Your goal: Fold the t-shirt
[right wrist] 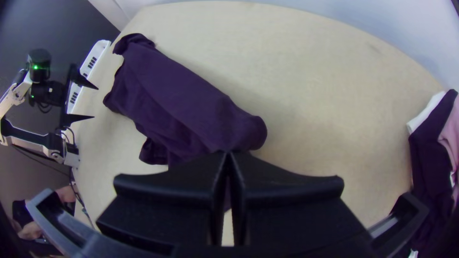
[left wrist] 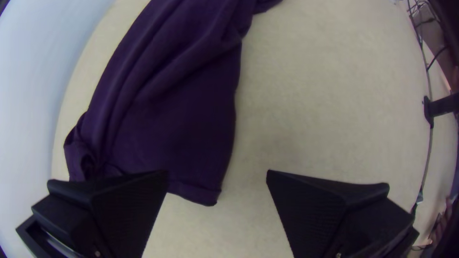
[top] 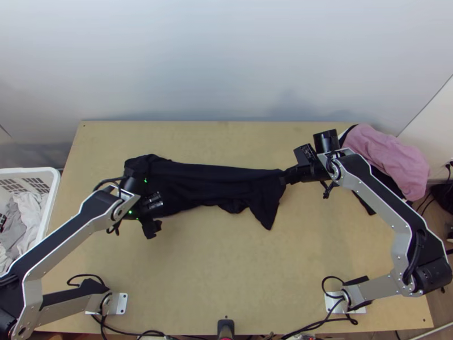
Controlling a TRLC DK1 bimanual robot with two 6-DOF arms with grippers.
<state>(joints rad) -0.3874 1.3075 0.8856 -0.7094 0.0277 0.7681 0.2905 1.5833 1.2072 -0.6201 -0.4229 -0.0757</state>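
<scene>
Right hand [top: 285,178] pinching soft black t-shirt [top: 221,182], long rumpled strip, left hand [top: 148,200] gaping

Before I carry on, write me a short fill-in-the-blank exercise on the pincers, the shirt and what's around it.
The right pincer is clamped ____ on one end of the black shirt. The left pincer is ____. In the top view, the white basket stands beyond the table's ____ edge. The cloth heaped at the far right corner is mostly ____.

Missing words: shut; open; left; pink.
</scene>
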